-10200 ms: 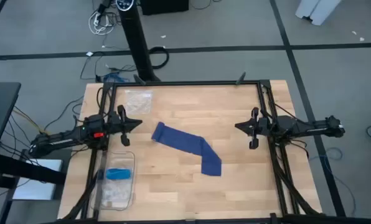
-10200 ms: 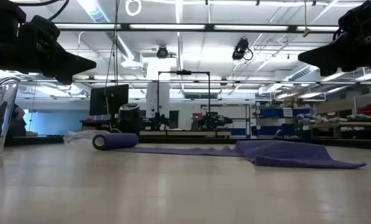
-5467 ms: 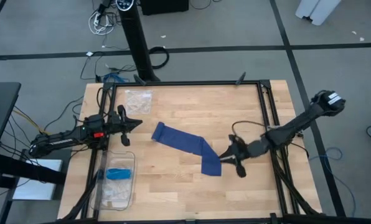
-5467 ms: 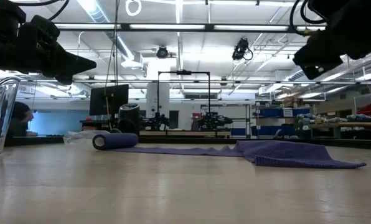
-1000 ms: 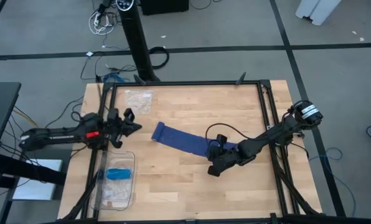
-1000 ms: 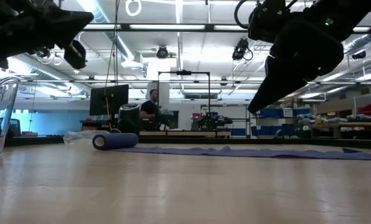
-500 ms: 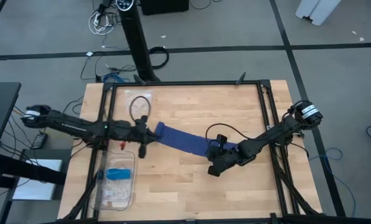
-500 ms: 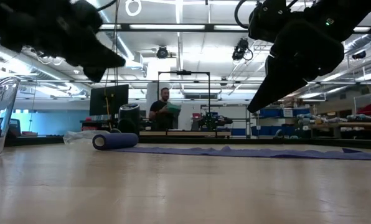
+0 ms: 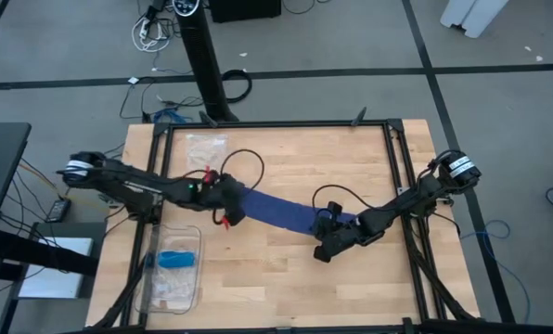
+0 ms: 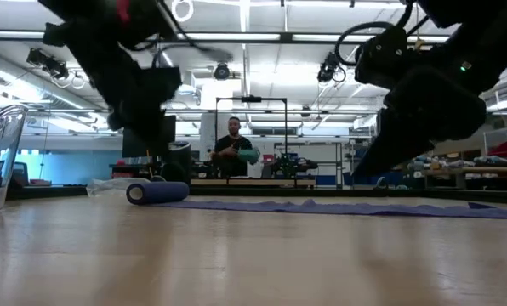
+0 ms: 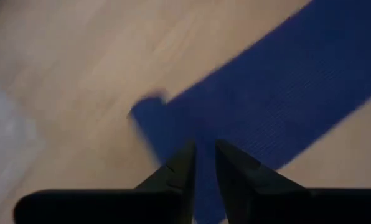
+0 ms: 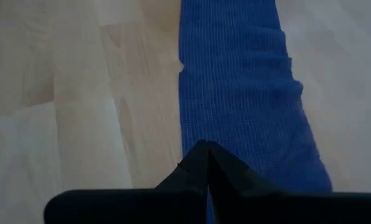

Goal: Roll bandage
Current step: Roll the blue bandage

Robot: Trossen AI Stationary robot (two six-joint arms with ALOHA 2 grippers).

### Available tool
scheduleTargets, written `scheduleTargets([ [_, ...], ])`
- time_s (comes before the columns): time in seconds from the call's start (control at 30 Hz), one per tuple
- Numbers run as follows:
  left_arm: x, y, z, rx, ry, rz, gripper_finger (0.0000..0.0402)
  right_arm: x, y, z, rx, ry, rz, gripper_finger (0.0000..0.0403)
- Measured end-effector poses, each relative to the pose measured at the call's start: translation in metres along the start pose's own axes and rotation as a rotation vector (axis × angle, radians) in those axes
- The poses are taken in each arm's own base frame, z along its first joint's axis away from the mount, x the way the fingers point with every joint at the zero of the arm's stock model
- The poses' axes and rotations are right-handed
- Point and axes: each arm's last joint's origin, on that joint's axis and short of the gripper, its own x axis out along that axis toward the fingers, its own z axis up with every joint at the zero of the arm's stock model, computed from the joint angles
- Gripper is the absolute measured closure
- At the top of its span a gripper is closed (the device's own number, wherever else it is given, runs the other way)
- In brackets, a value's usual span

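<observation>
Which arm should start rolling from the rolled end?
Left. Its end effector sits at the bandage's rolled end, fingers slightly apart. The right end effector is shut above the opposite end, better suited to anchoring it.

Left claw (image 9: pixel 228 215) swung in to bandage (image 9: pixel 275 210) rolled end; bandage pulled straight.

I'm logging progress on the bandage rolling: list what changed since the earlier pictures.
The left tool swung in from the table's left edge to the bandage's rolled end. The right tool came to the other end, now straightened. The plastic bags stayed put.
</observation>
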Motion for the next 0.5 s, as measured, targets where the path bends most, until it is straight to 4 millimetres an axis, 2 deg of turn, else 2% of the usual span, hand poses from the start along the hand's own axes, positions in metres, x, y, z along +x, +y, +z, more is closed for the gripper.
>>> scheduleTargets([
  [0.2, 0.013, -0.012, -0.013, 0.219, 0.077, 0.014, 0.0314, -0.002, 0.003, -0.002, -0.006, -0.009, 0.016, 0.0396],
  [0.5, 0.002, -0.028, -0.029, 0.465, 0.043, 0.078, 0.0272, -0.003, 0.005, -0.002, -0.028, -0.02, 0.028, 0.0394],
])
